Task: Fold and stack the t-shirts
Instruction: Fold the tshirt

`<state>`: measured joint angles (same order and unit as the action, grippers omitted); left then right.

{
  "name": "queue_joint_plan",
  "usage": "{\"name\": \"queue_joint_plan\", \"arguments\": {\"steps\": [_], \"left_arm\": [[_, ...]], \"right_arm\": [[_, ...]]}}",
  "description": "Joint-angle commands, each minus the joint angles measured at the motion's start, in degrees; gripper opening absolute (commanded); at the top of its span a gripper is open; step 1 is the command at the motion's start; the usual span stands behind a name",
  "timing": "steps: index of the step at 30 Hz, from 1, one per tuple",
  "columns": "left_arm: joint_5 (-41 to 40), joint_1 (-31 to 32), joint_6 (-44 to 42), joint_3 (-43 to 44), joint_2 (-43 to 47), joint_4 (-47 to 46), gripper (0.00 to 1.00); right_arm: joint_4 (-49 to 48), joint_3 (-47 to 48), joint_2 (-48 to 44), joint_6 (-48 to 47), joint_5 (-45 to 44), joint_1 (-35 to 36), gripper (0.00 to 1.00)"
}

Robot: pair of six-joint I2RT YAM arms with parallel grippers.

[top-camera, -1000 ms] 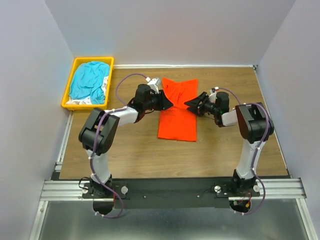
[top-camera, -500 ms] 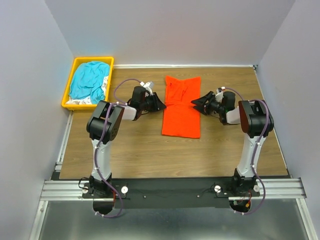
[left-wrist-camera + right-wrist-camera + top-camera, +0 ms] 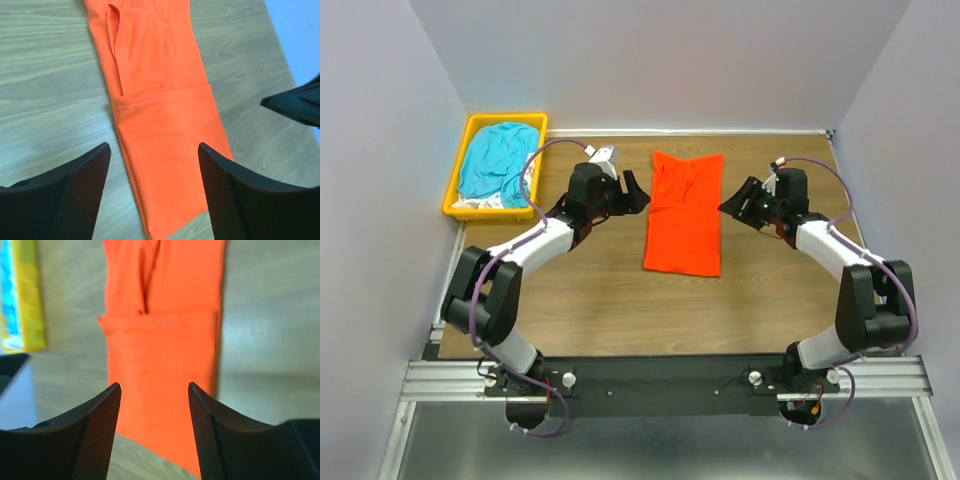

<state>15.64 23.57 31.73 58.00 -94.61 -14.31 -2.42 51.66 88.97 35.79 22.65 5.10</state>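
The orange-red t-shirt (image 3: 684, 212) lies flat on the table, folded into a long strip with its sleeves tucked in. It also shows in the left wrist view (image 3: 160, 125) and in the right wrist view (image 3: 162, 355). My left gripper (image 3: 638, 192) is open and empty, just left of the strip's far half. My right gripper (image 3: 728, 205) is open and empty, just right of the strip. Neither touches the cloth. A teal-blue t-shirt (image 3: 498, 163) lies crumpled over white fabric (image 3: 478, 203) in the bin.
A yellow plastic bin (image 3: 535, 122) stands at the table's far left corner. Grey walls close in the table at the back and sides. A metal rail (image 3: 660, 378) runs along the near edge by the arm bases.
Both grippers have let go of the orange-red shirt and drawn back from its sides, and both arms have swung outward. The shirt has settled a little to the right as a smooth strip.
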Motion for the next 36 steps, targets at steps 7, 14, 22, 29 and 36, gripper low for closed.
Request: {"name": "queue_joint_plan", "arguments": {"steps": [7, 14, 22, 29, 36], "left_arm": [[-22.1, 11.3, -4.5, -8.5, 11.8, 20.8, 0.8], [-22.8, 13.3, -2.6, -11.8, 14.6, 22.6, 0.8], [-24.0, 13.2, -4.4, -10.8, 15.9, 24.1, 0.8], [-23.4, 13.3, -4.9, -11.0, 15.6, 24.3, 0.8], [-22.2, 13.3, -5.3, -9.9, 13.8, 24.6, 0.8]], "right_arm": [[28.2, -4.5, -10.0, -2.7, -25.7, 15.2, 0.62], [29.2, -4.0, -5.9, 1.3, -30.0, 22.4, 0.54], [29.2, -3.8, -2.7, 5.4, -36.5, 25.8, 0.47], [29.2, -3.2, -2.8, 5.8, -37.2, 25.8, 0.47], [29.0, -3.3, 1.3, 6.0, -36.4, 25.7, 0.46]]}}
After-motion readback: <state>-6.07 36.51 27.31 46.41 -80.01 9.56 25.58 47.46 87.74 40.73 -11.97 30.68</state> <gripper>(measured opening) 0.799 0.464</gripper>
